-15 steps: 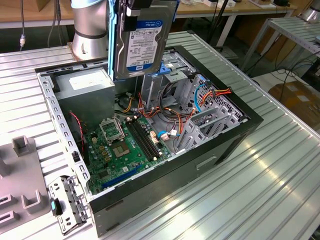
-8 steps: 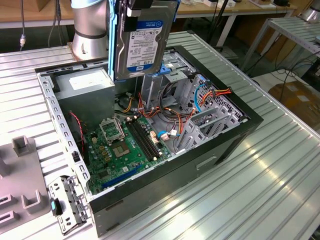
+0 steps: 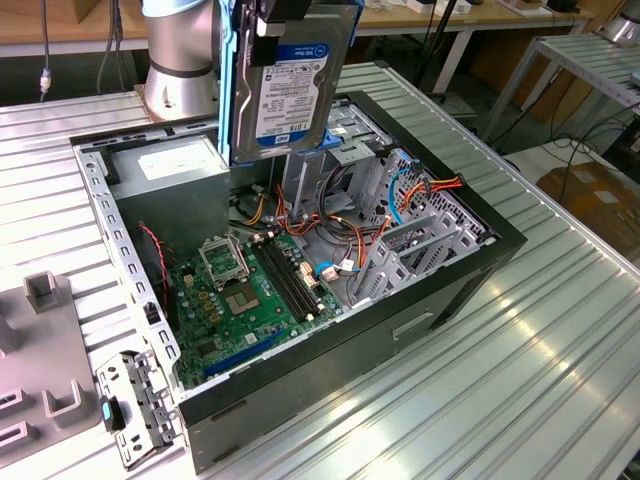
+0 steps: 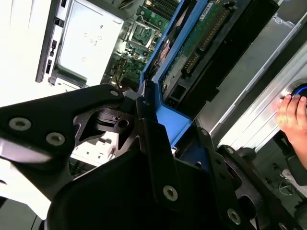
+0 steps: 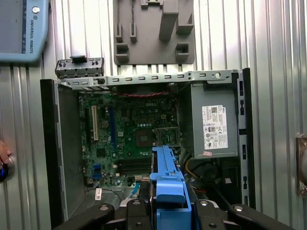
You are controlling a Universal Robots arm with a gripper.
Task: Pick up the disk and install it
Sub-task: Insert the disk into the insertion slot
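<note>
The disk (image 3: 290, 85) hangs upright in the air above the open computer case (image 3: 400, 330), its labelled face turned toward the exterior view and its blue carrier rails running down both long edges. The gripper (image 3: 272, 18) grips it from above, the claw closed on the blue end of the carrier; in the second wrist view the black fingers (image 4: 153, 143) press against that blue plastic. The disk touches nothing inside the case. Below it lie the green motherboard (image 3: 235, 300), a silver power supply (image 3: 170, 170) toward the exterior view's left, and a metal drive cage (image 3: 420, 235) with orange and blue cables toward the exterior view's right. The case lies on its side on a ribbed metal table (image 3: 520, 380). In the second wrist view a person's hand (image 4: 292, 112) rests at the table's edge
</note>
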